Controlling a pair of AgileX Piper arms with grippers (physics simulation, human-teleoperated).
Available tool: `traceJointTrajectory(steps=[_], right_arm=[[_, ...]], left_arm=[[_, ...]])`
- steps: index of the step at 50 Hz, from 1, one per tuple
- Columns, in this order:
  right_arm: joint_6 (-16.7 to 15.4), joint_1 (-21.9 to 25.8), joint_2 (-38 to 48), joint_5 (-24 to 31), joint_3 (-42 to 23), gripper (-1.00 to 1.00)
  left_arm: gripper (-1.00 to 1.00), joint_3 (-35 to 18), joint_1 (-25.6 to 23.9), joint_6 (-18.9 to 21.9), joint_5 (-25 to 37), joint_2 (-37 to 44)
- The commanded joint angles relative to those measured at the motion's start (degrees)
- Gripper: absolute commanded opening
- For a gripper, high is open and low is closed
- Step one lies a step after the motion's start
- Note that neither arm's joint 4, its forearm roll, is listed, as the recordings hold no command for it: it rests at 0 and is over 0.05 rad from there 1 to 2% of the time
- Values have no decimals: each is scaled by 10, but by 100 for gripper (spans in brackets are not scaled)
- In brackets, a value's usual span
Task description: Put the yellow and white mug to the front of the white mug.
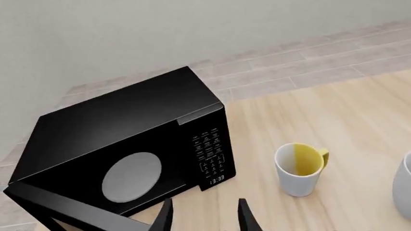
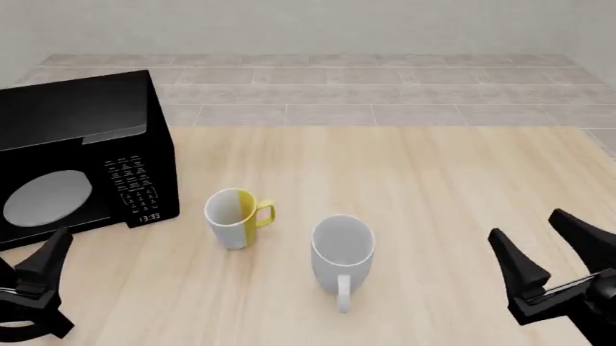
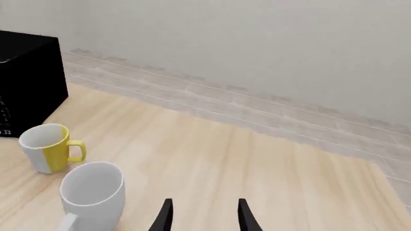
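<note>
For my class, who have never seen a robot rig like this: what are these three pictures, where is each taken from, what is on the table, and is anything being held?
These are simulator renders of two robot arms at a wooden table. The front view looks down from behind the arms: the left end effector is at the lower left corner, the right end effector at the lower right. The other two pictures come from cameras mounted just behind each end effector, looking along its fingers. On the table stand a black microwave, a small yellow and white mug and a larger white mug, both upright and apart. Both end effectors are open and hold nothing.
</note>
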Motion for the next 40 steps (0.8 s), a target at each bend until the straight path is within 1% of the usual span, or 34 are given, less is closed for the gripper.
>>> traceJointTrajectory(steps=[1, 2, 3, 5, 8, 10, 12, 17, 20, 26, 30, 34, 35, 37, 38, 39, 40], right_arm=[[-40, 56, 98, -31, -47, 100], [-35, 69, 113, -31, -59, 100], [-40, 75, 131, -35, -67, 100], [-53, 81, 159, -44, -77, 100], [-64, 95, 195, -51, -95, 100], [-79, 99, 225, -59, -107, 100], [-79, 108, 238, -53, -121, 100], [-94, 115, 274, -41, -156, 100], [-109, 138, 320, -25, -182, 100], [-133, 163, 375, 3, -229, 100], [-148, 172, 398, 19, -256, 100], [-157, 181, 415, 52, -299, 100], [-166, 183, 423, 56, -305, 100], [-158, 192, 428, 76, -328, 100], [-162, 194, 432, 81, -334, 100], [-175, 196, 444, 87, -343, 100], [-178, 200, 449, 92, -349, 100]], left_arm=[[100, -2, 0, 2, 2, 2], [100, -2, 0, 2, 2, 2], [100, -2, 0, 2, 2, 2], [100, -2, 0, 2, 2, 2], [100, -2, 0, 2, 2, 2], [100, -2, 0, 2, 2, 2], [100, -2, 0, 2, 2, 2], [100, -2, 0, 2, 2, 2], [100, -2, 0, 2, 2, 2], [100, -2, 0, 2, 2, 2], [100, -2, 0, 2, 2, 2], [100, -2, 0, 2, 2, 2], [100, -2, 0, 2, 2, 2], [100, -2, 0, 2, 2, 2], [100, -2, 0, 2, 2, 2], [100, -2, 0, 2, 2, 2], [100, -2, 0, 2, 2, 2]])
